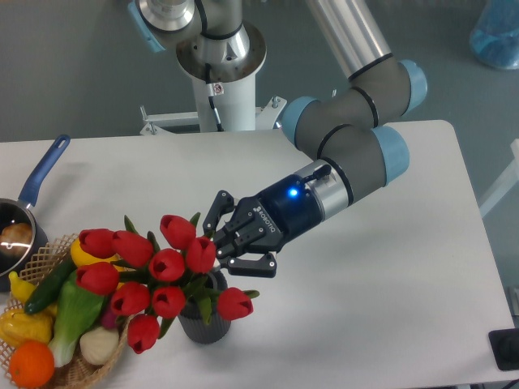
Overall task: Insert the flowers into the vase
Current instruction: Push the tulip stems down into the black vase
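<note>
The red tulips [166, 267] with green stems and leaves are held in my gripper over the small dark grey ribbed vase [203, 322] near the table's front edge. The blooms spread wider than the vase and lean left over the basket. The bunch hides the vase's mouth. My gripper [221, 245] comes in from the right at the level of the top blooms, just above the vase. Its jaws are closed, with one red bloom right at the fingertips. The stems are clamped between them.
A wicker basket [32, 365] of coloured vegetables and fruit sits at the front left, below the bunch. A metal saucepan [10, 235] with a blue handle [45, 172] stands at the left edge. The robot's base [219, 57] is at the back.
</note>
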